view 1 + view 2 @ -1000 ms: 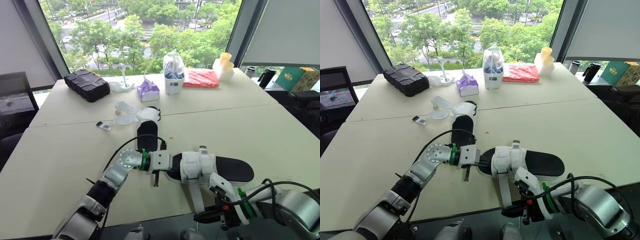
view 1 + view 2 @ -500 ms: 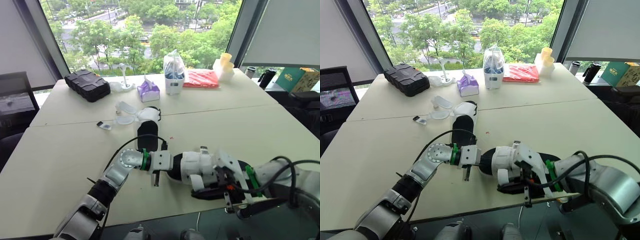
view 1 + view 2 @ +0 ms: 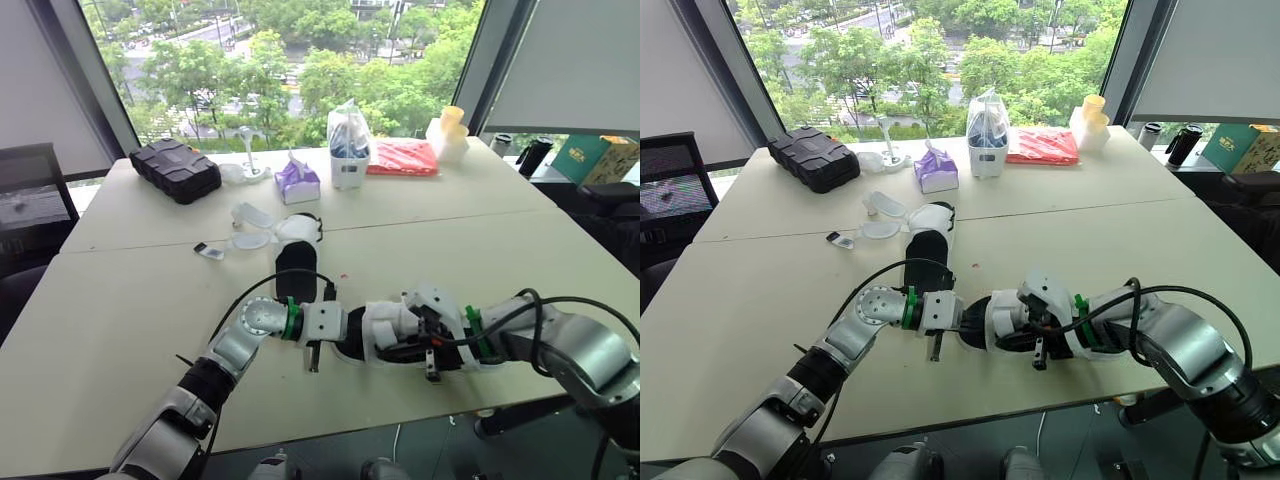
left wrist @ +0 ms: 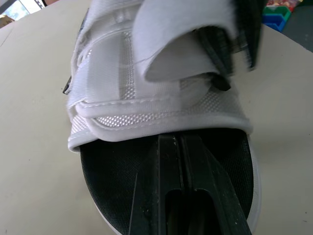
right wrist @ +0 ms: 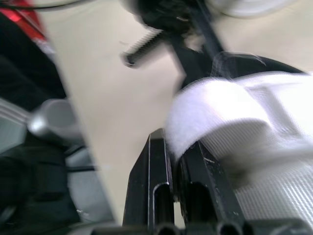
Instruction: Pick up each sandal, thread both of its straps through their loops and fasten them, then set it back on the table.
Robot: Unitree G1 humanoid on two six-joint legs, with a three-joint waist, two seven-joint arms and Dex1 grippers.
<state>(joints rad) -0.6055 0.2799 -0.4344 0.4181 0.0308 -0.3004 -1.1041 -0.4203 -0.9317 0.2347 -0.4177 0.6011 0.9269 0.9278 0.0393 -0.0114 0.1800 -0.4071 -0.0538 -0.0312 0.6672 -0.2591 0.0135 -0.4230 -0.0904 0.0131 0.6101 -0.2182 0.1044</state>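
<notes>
Swung up from just over the table edge since a second ago, the right gripper (image 5: 174, 145) is now being held across the near sandal (image 4: 156, 112), and the long white strap (image 5: 220, 112) that was hanging off the edge is being folded over the sandal's white upper. That strap is being pinched between the right gripper's two black fingers, which are closed on it. The sandal is lying near the front edge of the table (image 3: 120, 300), its black sole flat on the surface. Its toe end is being clamped by the left gripper (image 4: 178, 147), whose fingers are pressed together on the black footbed just in front of the white upper.

Farther back, near the table's middle, the second sandal (image 3: 295, 262) is lying untouched, with its white upper at the far end. Just beside it, a few flat white pieces (image 3: 250, 216) are being left on the table; what they are cannot be told. Along the window edge, a black case (image 3: 175, 170), a purple tissue pack (image 3: 296, 183), a clear bag (image 3: 347, 140) and a red packet (image 3: 402, 157) are being kept well apart from both sandals.
</notes>
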